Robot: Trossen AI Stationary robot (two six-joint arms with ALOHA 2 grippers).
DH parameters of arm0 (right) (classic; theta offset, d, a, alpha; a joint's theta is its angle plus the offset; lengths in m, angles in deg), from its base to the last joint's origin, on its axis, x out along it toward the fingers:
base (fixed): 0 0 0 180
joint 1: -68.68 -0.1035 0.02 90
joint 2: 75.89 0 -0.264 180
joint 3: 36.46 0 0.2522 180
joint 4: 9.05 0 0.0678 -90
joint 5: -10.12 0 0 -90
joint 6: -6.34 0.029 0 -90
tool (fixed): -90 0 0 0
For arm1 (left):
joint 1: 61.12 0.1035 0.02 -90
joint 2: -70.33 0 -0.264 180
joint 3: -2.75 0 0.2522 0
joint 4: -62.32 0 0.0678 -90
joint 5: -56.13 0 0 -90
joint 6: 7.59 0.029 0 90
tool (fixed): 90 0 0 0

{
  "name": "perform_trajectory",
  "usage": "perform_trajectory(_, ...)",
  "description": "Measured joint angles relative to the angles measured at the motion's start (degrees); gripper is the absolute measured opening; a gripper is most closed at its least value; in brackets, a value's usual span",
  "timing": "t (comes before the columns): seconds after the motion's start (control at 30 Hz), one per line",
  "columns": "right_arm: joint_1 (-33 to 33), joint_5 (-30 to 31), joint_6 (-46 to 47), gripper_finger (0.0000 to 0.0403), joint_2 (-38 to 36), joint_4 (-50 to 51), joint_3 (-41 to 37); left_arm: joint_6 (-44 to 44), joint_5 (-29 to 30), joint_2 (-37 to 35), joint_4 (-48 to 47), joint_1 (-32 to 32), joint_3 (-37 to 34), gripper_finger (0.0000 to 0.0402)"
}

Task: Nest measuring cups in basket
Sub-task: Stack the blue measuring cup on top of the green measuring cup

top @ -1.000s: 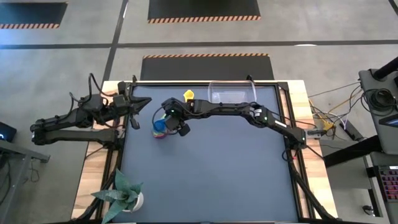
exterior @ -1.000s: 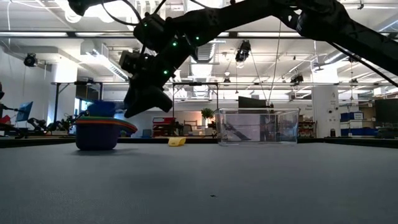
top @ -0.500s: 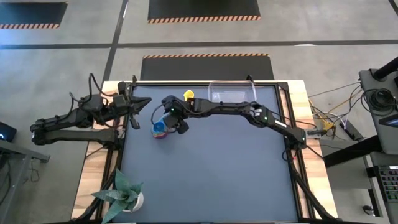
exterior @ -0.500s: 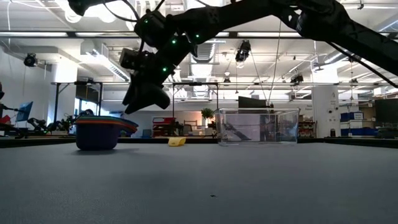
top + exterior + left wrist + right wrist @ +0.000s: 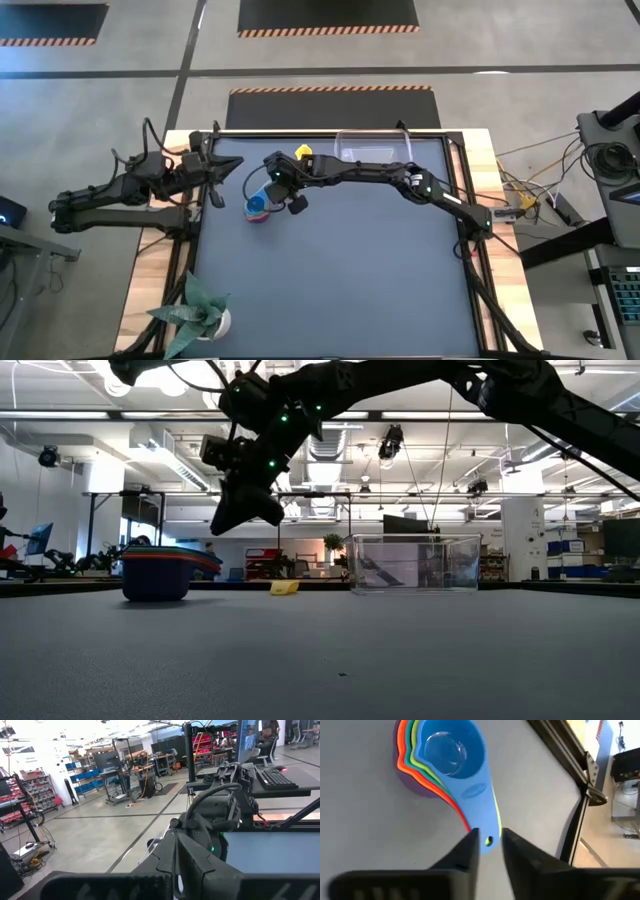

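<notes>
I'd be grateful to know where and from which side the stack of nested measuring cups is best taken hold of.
Grip the fanned flat handles, not the bowls. The stack of nested cups sits upright on the table with the blue cup on top, and its handles jut out together as one thin tab. Come from above at the handle end, where the right hand hangs, its fingers open to either side of the tab.

Even, bright light is falling from overhead, leaving the dark table mat flat and almost shadowless in the high view. In the low view, ceiling strip lights are glaring behind the arms — turning them into near silhouettes. The left wrist view is washing out toward the far windows, while the right wrist view is blurring its own fingers close up — the stacked cups are staying sharp
</notes>
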Motion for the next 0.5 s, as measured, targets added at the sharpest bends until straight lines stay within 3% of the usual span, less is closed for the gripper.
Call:
perform_trajectory(0.1, 0.21, -1.16, 0.05, 0.0017, 0.02, -0.07, -0.4, 0.0, 0.0, 0.0, 0.02, 0.0, 0.0, 0.0)
perform_trajectory(0.5, 0.93, -4.34, 1.7, 0.0009, 0.17, -2.88, -6.55, 0.0, -0.02, 0.0, 0.04, -0.01, 0.0, 0.0)
